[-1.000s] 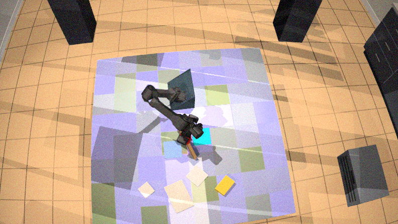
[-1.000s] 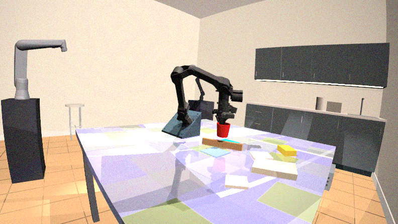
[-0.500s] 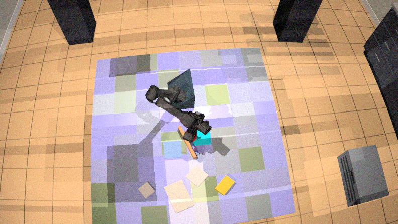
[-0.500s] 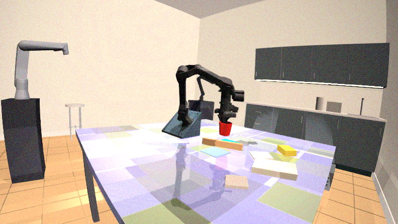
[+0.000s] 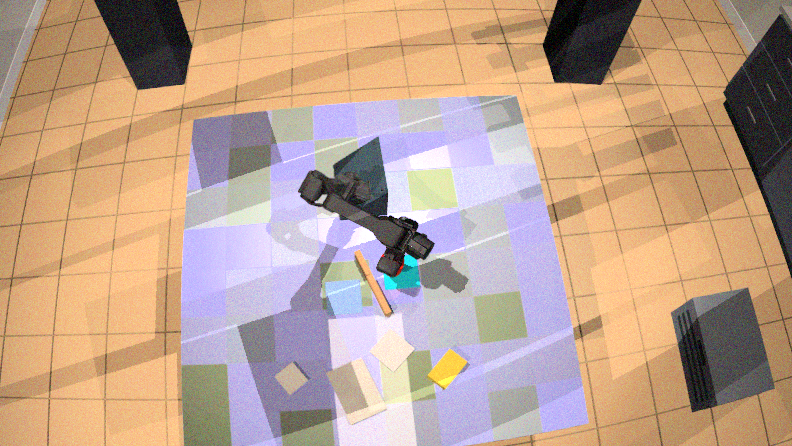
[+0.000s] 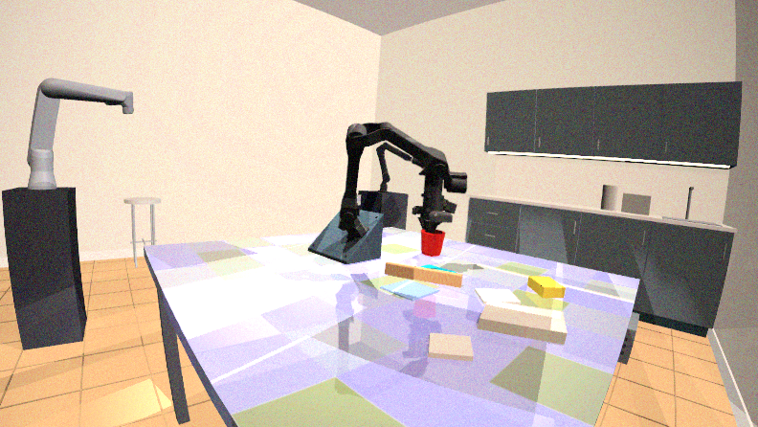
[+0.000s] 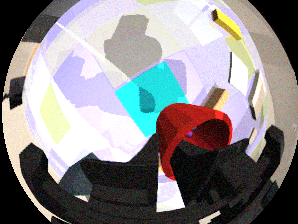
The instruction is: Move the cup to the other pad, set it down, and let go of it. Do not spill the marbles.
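Note:
The red cup (image 5: 400, 268) (image 6: 432, 242) (image 7: 166, 122) is upright or nearly so, held in the air on the cyan pad's side of the orange bar. My gripper (image 6: 433, 230) (image 7: 160, 136) is shut on its wall, with one finger inside the cup. A purple marble (image 7: 189, 134) shows inside; how many marbles there are is hidden. The cyan pad (image 5: 409, 281) (image 6: 441, 268) (image 7: 142, 85) lies below the cup, partly covered by it in the overhead view. The light blue pad (image 5: 343, 299) (image 6: 408, 289) lies on the other side of the bar.
The orange bar (image 5: 374, 283) (image 6: 423, 274) (image 7: 217, 98) stands between the pads. A yellow block (image 5: 447, 368) (image 6: 546, 286) (image 7: 226, 25) and beige pieces (image 5: 392, 350) (image 5: 291, 377) (image 5: 354, 387) lie farther from the arm's dark wedge-shaped base (image 5: 375, 166) (image 6: 366, 238).

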`<state>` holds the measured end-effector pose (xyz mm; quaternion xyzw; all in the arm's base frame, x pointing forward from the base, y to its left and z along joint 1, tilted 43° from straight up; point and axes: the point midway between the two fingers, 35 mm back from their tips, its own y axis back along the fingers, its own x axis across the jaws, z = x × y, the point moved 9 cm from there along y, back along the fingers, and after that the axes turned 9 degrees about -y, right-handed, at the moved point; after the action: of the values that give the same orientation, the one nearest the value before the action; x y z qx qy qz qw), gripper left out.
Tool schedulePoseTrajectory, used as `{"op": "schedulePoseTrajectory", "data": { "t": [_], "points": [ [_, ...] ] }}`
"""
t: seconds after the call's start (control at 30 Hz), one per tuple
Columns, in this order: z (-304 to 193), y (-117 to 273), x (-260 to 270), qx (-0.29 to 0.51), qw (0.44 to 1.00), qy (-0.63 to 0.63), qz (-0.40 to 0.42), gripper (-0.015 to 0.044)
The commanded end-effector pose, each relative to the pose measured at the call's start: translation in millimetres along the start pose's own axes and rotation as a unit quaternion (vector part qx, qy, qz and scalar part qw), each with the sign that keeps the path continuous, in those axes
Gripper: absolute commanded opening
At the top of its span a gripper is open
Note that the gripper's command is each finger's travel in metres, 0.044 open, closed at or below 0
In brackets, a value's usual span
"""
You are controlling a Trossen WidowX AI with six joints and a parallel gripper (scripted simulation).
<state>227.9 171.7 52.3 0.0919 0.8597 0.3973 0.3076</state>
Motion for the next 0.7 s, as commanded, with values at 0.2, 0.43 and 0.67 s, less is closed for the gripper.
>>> {"op": "schedulePoseTrajectory", "data": {
  "t": [0.2, 0.43, 0.67],
  "points": [
    [14, 1, 25, -0.002, 1.0, -0.003, 0.002, 0.0],
    [16, -1, 30, -0.002, 1.0, -0.003, 0.002, 0.0],
    [17, -11, 30, -0.002, 1.0, -0.003, 0.001, 0.0]
  ]
}}
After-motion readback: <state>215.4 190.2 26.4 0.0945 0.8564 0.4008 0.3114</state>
